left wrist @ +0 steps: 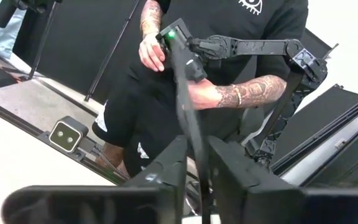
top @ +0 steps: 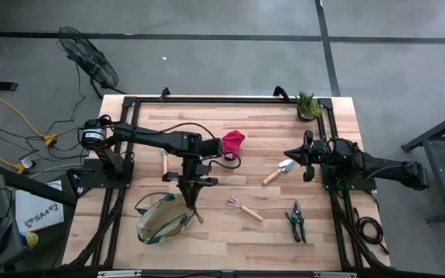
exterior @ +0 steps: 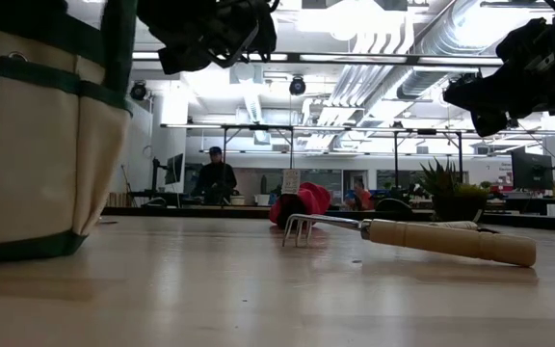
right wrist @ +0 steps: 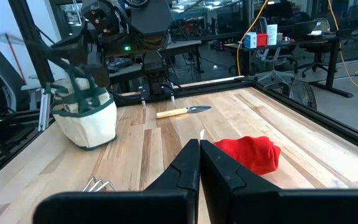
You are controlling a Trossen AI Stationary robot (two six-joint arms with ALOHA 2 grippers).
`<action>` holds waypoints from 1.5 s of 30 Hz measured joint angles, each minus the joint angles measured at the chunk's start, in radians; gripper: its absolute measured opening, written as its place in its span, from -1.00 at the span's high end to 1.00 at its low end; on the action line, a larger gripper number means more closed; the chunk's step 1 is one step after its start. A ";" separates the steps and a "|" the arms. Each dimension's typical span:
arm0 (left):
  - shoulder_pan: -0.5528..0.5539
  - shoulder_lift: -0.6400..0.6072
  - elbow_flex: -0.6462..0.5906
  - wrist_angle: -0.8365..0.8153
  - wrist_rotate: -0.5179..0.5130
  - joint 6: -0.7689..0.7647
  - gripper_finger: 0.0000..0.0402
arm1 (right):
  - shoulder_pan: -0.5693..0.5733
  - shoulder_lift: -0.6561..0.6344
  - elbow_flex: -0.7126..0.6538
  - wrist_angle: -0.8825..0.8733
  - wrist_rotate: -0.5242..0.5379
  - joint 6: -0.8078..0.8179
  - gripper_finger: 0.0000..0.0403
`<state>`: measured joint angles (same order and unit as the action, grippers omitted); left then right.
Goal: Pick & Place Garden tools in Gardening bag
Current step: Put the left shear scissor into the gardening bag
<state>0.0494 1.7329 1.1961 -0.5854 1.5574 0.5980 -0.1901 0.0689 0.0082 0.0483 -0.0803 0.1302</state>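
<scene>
Now our left gripper (top: pixel 194 202) above the gardening bag (top: pixel 163 219), fingers at its green strap (left wrist: pixel 188 93), our right gripper (top: pixel 292 153) shut, empty, near the trowel (top: pixel 278 171).

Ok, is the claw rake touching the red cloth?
Apart. The high view shows bare table between the claw rake and the red cloth.

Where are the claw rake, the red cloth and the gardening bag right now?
claw rake (top: pixel 245 208): high view, on the middle of its shaft and handle.
red cloth (top: pixel 232 141): high view, centre of the bunched fabric.
gardening bag (top: pixel 154 228): high view, on its beige canvas rim.
</scene>
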 joint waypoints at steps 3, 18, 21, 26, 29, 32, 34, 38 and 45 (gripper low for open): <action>0.000 0.000 0.000 0.000 0.000 0.000 0.95 | 0.000 0.000 0.000 0.000 0.000 0.000 0.99; 0.002 -0.002 0.012 -0.014 0.010 -0.005 0.89 | 0.000 0.000 0.000 0.000 0.000 0.000 0.99; 0.002 -0.002 0.018 -0.015 0.011 -0.005 0.89 | 0.000 0.000 0.000 0.000 0.000 0.000 0.99; 0.002 -0.012 0.020 -0.020 0.010 -0.005 0.89 | 0.000 0.000 0.000 0.000 0.000 0.000 0.99; 0.002 -0.018 0.021 -0.020 0.011 -0.005 0.89 | 0.000 0.000 0.000 0.000 0.000 0.000 0.99; 0.003 -0.030 0.021 -0.020 -0.002 -0.004 0.89 | 0.000 0.000 0.000 0.000 0.000 0.000 0.99; 0.003 -0.038 0.021 -0.035 -0.019 -0.005 0.89 | 0.000 0.000 0.000 0.000 0.000 0.000 0.99; 0.003 -0.045 0.021 -0.043 -0.044 -0.005 0.88 | 0.000 0.000 0.000 0.000 0.000 0.000 0.99; 0.003 -0.044 0.021 -0.047 -0.057 -0.025 0.79 | 0.000 0.000 0.000 0.000 0.000 0.000 0.99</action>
<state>0.0521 1.6886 1.2168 -0.6321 1.5008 0.5732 -0.1898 0.0688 0.0082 0.0483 -0.0803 0.1303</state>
